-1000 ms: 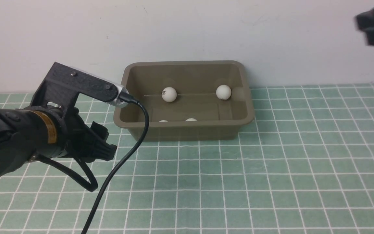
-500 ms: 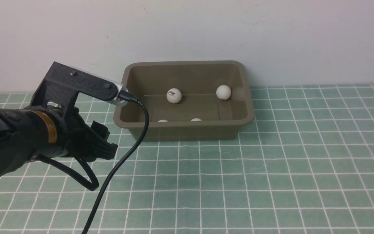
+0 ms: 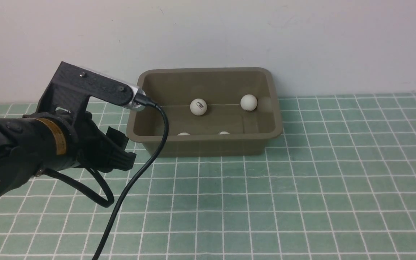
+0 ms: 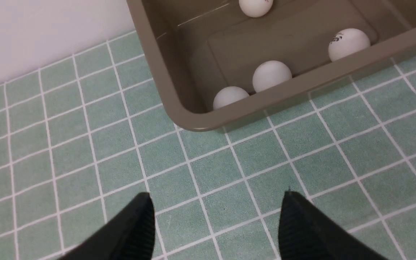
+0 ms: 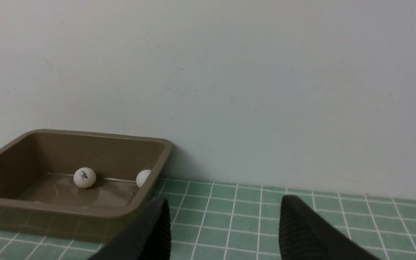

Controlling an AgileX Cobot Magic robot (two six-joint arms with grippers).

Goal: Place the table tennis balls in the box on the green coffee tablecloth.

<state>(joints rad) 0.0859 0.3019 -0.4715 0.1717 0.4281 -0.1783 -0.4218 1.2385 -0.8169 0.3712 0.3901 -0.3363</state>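
Item one, at the worktop's left edge: my left gripper (image 3: 121, 153), hovering over the green coffee tablecloth (image 3: 302, 187), jaws spread wide with nothing between them. My left wrist camera shows only bare cloth between the two black fingers (image 4: 302, 224); the near left corner of the box (image 4: 179, 112) lies just beyond their tips.

Item two, toward the back edge against the wall: the box (image 3: 204, 144), olive-brown, standing on the cloth. I count five table tennis balls, all inside. Two rest along the far wall, one with a dark logo (image 3: 198, 107), one plain (image 3: 248, 102). Three sit against the near wall (image 4: 229, 96) (image 4: 272, 74) (image 4: 349, 43), all well clear of the left jaws.

Item three, right side: my right gripper (image 5: 222, 231), outside the front camera's frame. Its own camera shows the jaws parted and empty above the cloth, with the box to one side.
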